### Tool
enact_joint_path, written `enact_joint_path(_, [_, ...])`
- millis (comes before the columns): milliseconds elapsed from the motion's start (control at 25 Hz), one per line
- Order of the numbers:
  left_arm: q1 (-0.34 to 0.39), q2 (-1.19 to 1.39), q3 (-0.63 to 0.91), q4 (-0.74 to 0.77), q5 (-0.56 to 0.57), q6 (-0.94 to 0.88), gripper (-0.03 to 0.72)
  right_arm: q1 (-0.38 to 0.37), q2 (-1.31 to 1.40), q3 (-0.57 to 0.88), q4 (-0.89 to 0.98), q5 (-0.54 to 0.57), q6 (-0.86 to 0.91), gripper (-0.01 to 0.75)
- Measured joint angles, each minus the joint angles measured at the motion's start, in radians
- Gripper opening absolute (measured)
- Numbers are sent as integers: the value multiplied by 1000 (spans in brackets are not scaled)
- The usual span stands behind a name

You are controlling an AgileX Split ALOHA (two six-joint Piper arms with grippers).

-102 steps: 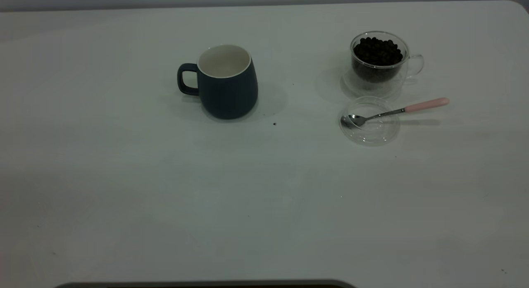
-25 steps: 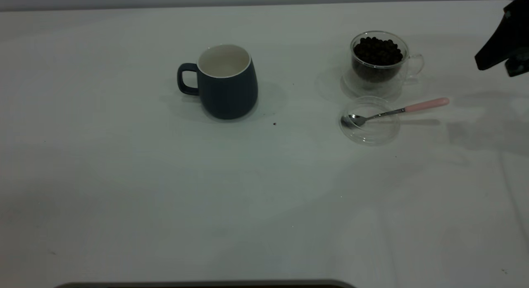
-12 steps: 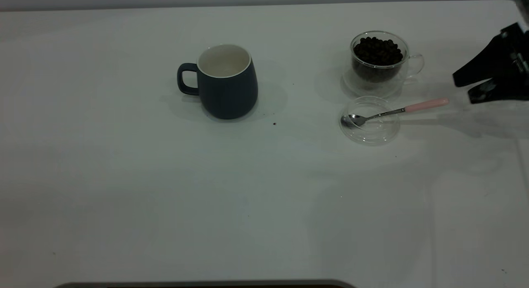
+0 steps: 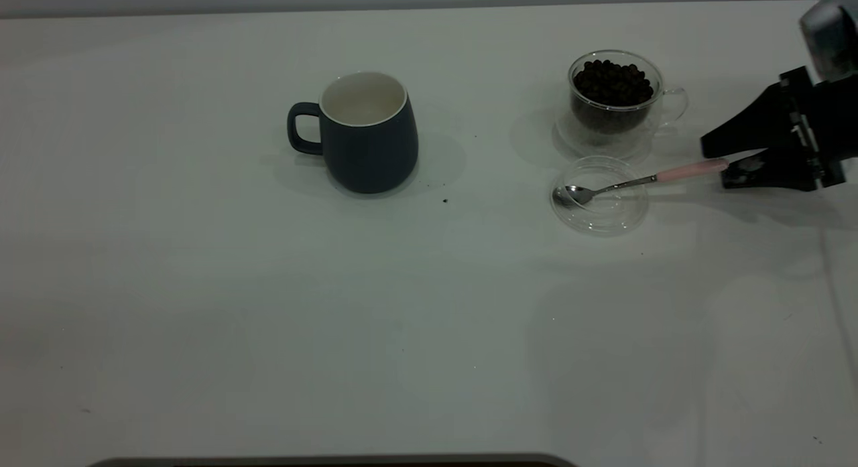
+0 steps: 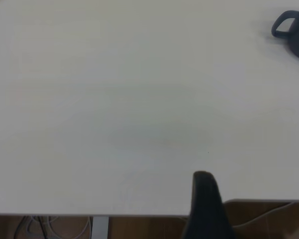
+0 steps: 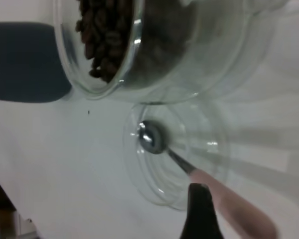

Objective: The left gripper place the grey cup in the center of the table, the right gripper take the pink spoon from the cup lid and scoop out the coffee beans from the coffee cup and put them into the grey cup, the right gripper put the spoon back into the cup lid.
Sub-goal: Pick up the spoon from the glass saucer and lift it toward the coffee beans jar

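Two arms on the rig, one at work. Left to right across the exterior view:

Left gripper [image 5: 204, 199]: not in the exterior view; parked off the table's [image 4: 201, 319] near left edge. Its wrist view shows one dark finger over the tabletop's edge. Whether it is spread or closed, I cannot tell.

Grey cup [image 4: 369, 135]: upright near mid-table, handle pointing left, white inside, looks empty. Placement step reads as done.

Cup lid [image 4: 598, 196]: lies flat just in front of the coffee cup [image 4: 615, 98]. Coffee cup is full of coffee beans [image 4: 612, 84], heaped near the rim.

Pink spoon [image 4: 637, 181]: metal bowl rests in the lid, handle runs right over the rim, pink end out above the table.

Right gripper [image 4: 716, 160]: comes in from the right edge, low, fingers spread, one above and one below the handle's pink tip. Tips are right at the end of the handle; no pinch visible. Right wrist view agrees: one finger [image 6: 200, 209] beside the pink handle, spoon bowl in the lid beyond.

Step in hand, by my reading: reaching to take the spoon.

Next move likely calls for easing a little further along the handle, closing squarely on it, then lifting clear without dragging the lid or bumping the glass cup just beside it.
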Motion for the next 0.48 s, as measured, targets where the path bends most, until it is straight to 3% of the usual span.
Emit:
enact_joint_path(320, [0,0,0,0,0,0,567,60,23,-2,27,-5,-18,585])
enact_joint_path(480, [0,0,0,0,0,1,567,68,25,-2,33,-8,-26,530])
